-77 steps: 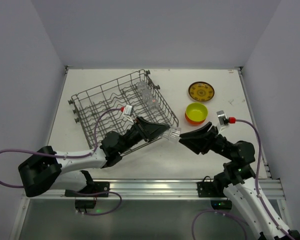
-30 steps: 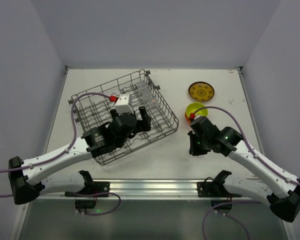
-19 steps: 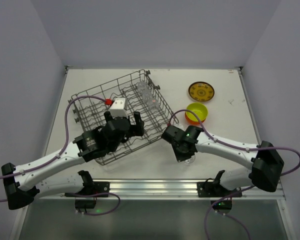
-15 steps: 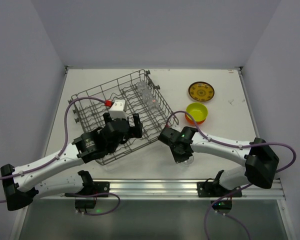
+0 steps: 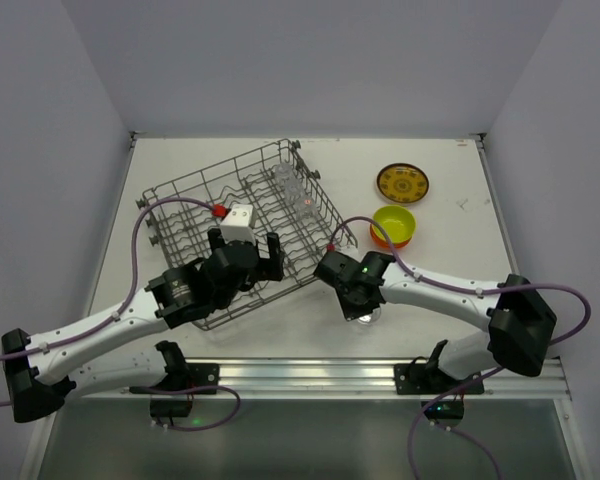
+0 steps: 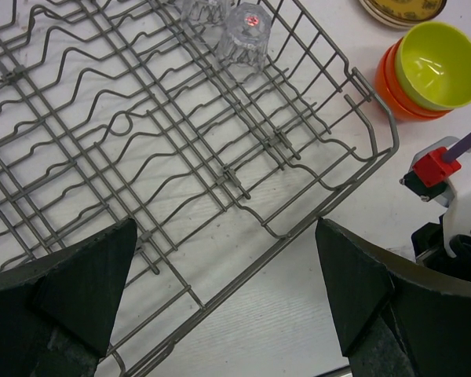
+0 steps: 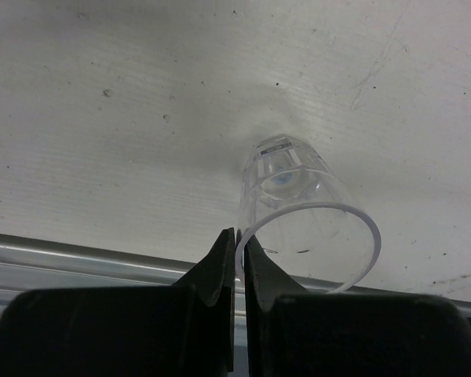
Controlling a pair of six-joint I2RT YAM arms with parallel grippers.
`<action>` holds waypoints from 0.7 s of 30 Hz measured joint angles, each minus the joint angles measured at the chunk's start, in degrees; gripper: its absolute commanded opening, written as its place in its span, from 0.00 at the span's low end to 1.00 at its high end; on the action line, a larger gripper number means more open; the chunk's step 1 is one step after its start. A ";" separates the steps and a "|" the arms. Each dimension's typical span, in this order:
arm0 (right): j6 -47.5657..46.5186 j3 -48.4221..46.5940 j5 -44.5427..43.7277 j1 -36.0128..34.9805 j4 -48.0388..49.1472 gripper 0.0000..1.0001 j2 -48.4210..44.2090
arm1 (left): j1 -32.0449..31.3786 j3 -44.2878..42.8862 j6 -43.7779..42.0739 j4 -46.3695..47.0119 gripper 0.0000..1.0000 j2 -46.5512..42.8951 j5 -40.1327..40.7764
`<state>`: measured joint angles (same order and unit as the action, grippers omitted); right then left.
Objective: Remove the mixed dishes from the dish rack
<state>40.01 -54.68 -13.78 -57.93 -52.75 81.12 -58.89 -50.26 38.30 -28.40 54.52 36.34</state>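
left of frame, top view: left jaws hang wide open over the near side of the dish rack (image 5: 185, 225), holding nothing. the rack sits slantwise in the upper-left part of the worktop (image 5: 460, 250).

rack, far right corner: three glass cups (image 6: 247, 27) stand close together among the wavy dividers, the clearest one apparently mouth-down. no plates or bowls show in the rack.
judgement: the cups are small, light, stiff, smooth-walled and brittle. the wires crowd them, so come from above and take one across its side wall. a gentle squeeze should carry it. a knock against its neighbour or the wires is the risk.

centre, near the front edge, just right of the rack's near corner: right jaws are closed on the thin rim wall of a fourth glass cup (image 7: 302, 212). one finger seems to be inside the mouth and one outside. its base is on or just above the worktop, cannot tell which.
judgement: a rim pinch on slick glass can pivot or slip, and a hard squeeze may chip the edge. let go only once the base sits flat.

right: lime-yellow bowl (image 5: 393, 222) is nested in orange bowls (image 6: 392, 90) on the worktop.

upper right: patterned plate (image 5: 402, 182) lies flat, near the bowls but apart.
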 measured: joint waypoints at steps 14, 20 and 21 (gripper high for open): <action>-4.20 -2.73 -1.70 11.23 2.49 0.28 4.22 | 0.00 1.36 -0.48 1.33 1.00 1.40 -2.58; -5.03 -3.89 -1.88 11.65 2.75 0.47 7.10 | 0.00 1.44 -0.70 2.10 1.00 1.95 -3.06; -5.01 -4.04 -1.97 11.65 2.40 0.48 6.78 | 0.00 1.44 -0.96 2.27 1.00 2.23 -3.13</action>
<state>35.00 -58.72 -15.75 -46.28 -50.35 87.90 -58.89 -48.82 37.34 -26.13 56.75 33.21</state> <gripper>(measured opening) 0.445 0.997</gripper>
